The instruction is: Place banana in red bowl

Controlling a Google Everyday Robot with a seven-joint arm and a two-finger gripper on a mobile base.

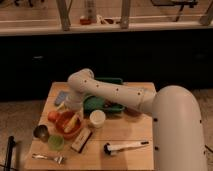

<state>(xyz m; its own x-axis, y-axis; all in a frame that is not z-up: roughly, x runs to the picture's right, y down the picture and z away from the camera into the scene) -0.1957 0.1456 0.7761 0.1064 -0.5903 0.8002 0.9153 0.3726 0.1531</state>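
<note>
The red bowl (64, 129) sits at the left of the wooden table (125, 130). The yellow banana (73, 121) lies tilted inside it, toward its right side. My arm reaches in from the right, and my gripper (74, 106) hangs just above the bowl's far right rim, right over the banana's upper end. I cannot tell whether the gripper touches the banana.
A green tray (107, 104) stands behind the arm. A white cup (97, 118) is right of the bowl, and a light-green cup (56, 142) and a dark cup (41, 132) are in front of it. A white-handled brush (125, 147), a fork (47, 158) and a brown block (81, 140) lie near the front edge.
</note>
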